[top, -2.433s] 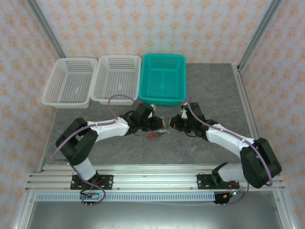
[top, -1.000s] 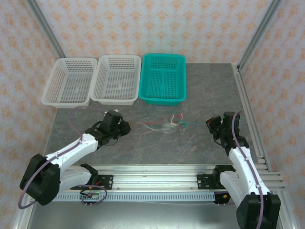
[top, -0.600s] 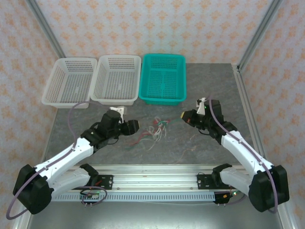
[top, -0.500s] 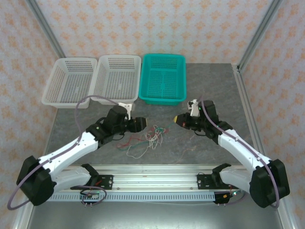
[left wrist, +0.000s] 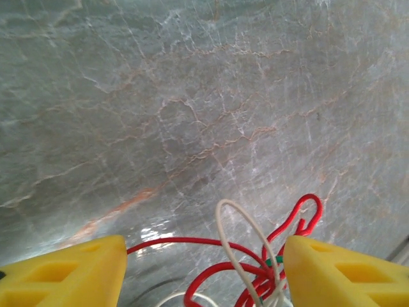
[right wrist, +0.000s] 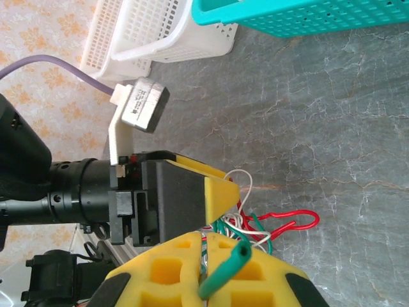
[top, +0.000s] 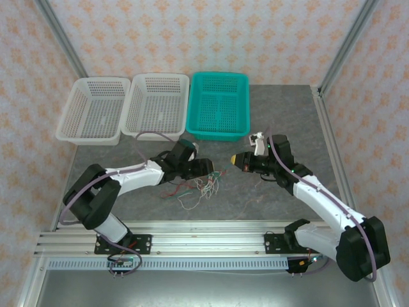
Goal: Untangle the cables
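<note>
While the right fingers [right wrist: 185, 272] are pressed together on a green strand of the cables [top: 203, 185], the left fingers [left wrist: 64, 272] stand wide apart. One yellow pad sits on either side of the red and white loops, and they grip nothing. The tangle lies mid-bench between the two arms, on the near side of the teal basket [top: 217, 74] and well apart from it.

The main risk, as I judge it, is the left fingers closing on the whole bunch. With several strands caught at both ends, any pull apart would cinch the knot rather than open it. A red loop lies close to the right-hand pad in the left wrist view and could hook on it and drag the bundle sideways. The wire is thin and slick, so a single strand may also slide out of the soft pads under tension. How many strands the right fingers hold besides the green one is hard to tell; some white wires seem to run in there too.

The cables are thread-fine, glossy and springy, and they hold open curls rather than lying flat. The pads look like yellow foam blocks moulded with square recesses. The bench [top: 281, 121] is a grey stone-patterned surface veined in pale rust, smooth enough to show glare. The teal basket and the white basket [top: 156, 78] beside it are perforated plastic with sloping walls and rolled rims.
</note>
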Available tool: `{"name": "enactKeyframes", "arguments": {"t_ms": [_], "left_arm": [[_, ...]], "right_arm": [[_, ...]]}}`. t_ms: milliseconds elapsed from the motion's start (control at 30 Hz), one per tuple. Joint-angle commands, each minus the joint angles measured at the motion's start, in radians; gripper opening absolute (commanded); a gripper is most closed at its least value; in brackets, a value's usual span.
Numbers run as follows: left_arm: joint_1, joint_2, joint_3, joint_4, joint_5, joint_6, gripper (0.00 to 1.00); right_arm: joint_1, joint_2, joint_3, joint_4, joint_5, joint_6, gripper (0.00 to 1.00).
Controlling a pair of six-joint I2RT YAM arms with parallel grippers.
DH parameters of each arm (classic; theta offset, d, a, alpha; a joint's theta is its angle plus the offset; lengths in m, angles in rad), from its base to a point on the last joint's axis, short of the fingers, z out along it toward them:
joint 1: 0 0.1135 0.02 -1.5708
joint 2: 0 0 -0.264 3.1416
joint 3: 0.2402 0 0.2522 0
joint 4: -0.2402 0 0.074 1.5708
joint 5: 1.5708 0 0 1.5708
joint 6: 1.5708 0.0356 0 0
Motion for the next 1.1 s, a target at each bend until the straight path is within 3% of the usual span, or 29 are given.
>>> {"name": "enactKeyframes", "arguments": {"t_ms": [0,133,200,233,333,367,533,733,900,1067], "left_arm": [[-0.007,0.042,0.028,0.111,0.088,-0.083,0.68],[-0.012,0.098,0.023,0.195,0.114,-0.174,0.70],[-0.014,0.116,0.013,0.246,0.122,-0.223,0.63],[-0.014,0.120,0.008,0.262,0.125,-0.240,0.54],[-0.013,0.111,-0.014,0.291,0.108,-0.268,0.10],[-0.012,0.098,-0.022,0.275,0.087,-0.261,0.00],[0.024,-0.007,-0.069,0.129,-0.051,-0.182,0.00],[0.175,-0.141,-0.200,0.023,-0.141,-0.177,0.00],[0.235,-0.274,-0.277,-0.071,-0.230,-0.131,0.00],[0.239,-0.355,-0.298,-0.160,-0.314,-0.121,0.00]], "right_arm": [[0.004,0.004,-0.015,0.073,-0.026,0.001,0.00],[0.008,0.013,-0.024,0.104,-0.030,0.018,0.00],[0.011,0.016,-0.028,0.115,-0.025,0.027,0.00],[0.012,0.014,-0.030,0.120,-0.023,0.030,0.00],[0.014,0.006,-0.035,0.106,0.017,0.033,0.00],[0.014,-0.002,-0.037,0.089,0.051,0.030,0.00],[0.011,-0.068,-0.049,0.006,0.260,0.029,0.00],[-0.092,-0.219,-0.107,-0.093,0.572,0.166,0.00],[-0.330,-0.278,-0.177,-0.158,0.539,0.318,0.00],[-0.406,-0.278,-0.167,-0.236,0.582,0.365,0.00]]}}
